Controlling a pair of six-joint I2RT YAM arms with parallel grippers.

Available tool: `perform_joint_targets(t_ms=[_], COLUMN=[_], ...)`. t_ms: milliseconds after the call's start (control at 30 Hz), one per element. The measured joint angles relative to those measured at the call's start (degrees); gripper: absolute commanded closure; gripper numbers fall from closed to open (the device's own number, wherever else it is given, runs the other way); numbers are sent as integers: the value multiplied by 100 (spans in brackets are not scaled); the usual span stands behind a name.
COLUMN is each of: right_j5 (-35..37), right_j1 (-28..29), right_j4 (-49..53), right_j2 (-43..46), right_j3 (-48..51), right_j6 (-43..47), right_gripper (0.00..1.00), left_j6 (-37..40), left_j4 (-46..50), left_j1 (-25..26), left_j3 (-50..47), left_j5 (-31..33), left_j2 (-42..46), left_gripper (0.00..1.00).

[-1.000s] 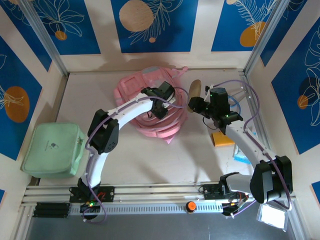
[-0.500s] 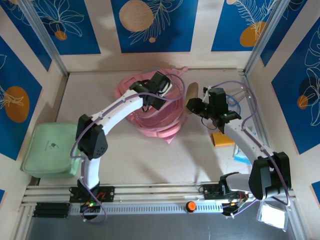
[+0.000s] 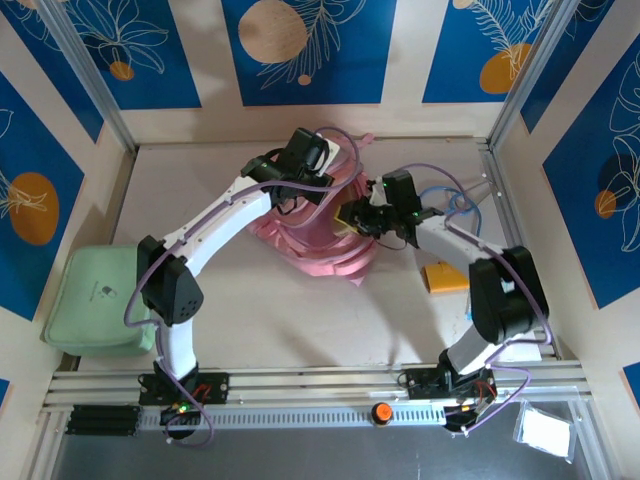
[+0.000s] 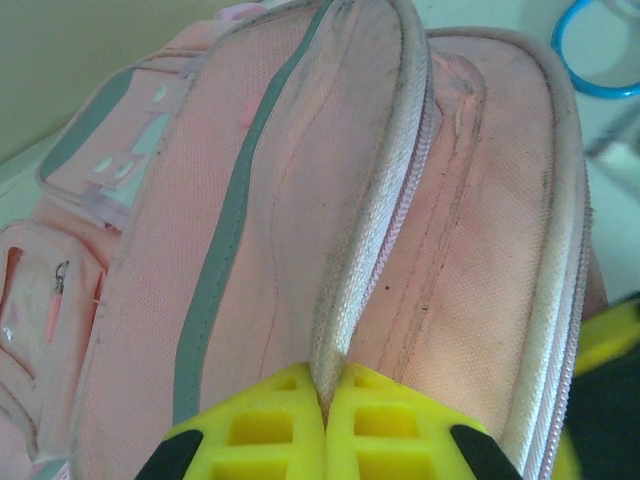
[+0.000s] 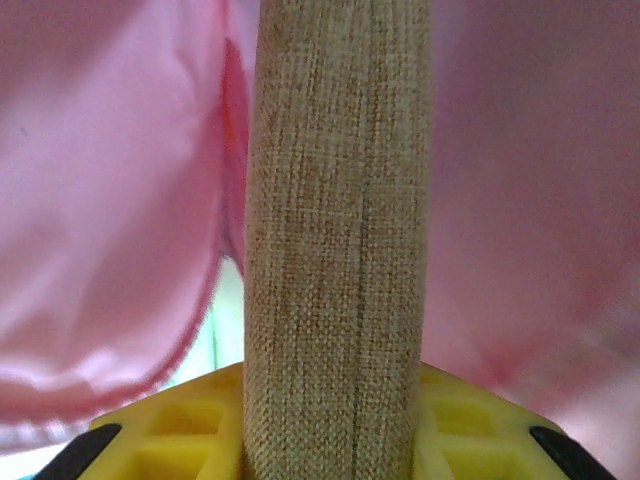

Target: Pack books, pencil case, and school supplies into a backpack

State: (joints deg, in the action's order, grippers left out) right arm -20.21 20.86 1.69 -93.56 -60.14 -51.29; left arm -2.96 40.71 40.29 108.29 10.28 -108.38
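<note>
At the far left of the desk (image 3: 400,320) a pale green soft case (image 3: 103,298) lies flat against the left wall, well apart from everything else. The left arm reaches from the near edge to the far middle, where the left tool (image 3: 283,192) sits on the far left side of the pink backpack (image 3: 320,250). The arm and wrist cover much of the bag from above, so its opening is hard to read there. The left wrist view is clearer: the left tool (image 4: 325,385) has its yellow fingers (image 4: 270,430) pressed together on a raised zip-edged rim of the backpack (image 4: 250,250), pinching the fabric. Grey trim and small front pockets run off to the left of that view, and a blue ring (image 4: 600,90) is cut off at its top right corner. Just right of the bag, the right tool (image 3: 352,213) points into its right side, and what it holds is too small to tell from above. In the right wrist view the right tool (image 5: 330,400) is clamped on the tan woven pencil case (image 5: 335,250), which stands upright between pink folds on both sides; its far end is cut off at the top. Farther right, a yellow book (image 3: 445,278) lies flat, partly hidden under the right arm, its cover unreadable.
</note>
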Motion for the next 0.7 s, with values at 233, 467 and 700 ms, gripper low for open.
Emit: perform_joint_targets(t_ms=[233, 467, 700], right_j5=[9, 236, 376], right_j1=[66, 94, 87], right_j4=[-439, -675, -693], right_j2=[-1467, -2643, -2535], right_j3=[-1451, -2634, -2433], right_j6=[-675, -955, -1047], right_gripper=[74, 45, 28], left_j6=[-413, -774, -1001], left_j4=[-94, -133, -142], left_j1=[-90, -323, -463], left_j3=[175, 332, 358], left_j5=[-68, -372, -654], left_j2=[0, 0, -2], left_gripper=[100, 100, 100])
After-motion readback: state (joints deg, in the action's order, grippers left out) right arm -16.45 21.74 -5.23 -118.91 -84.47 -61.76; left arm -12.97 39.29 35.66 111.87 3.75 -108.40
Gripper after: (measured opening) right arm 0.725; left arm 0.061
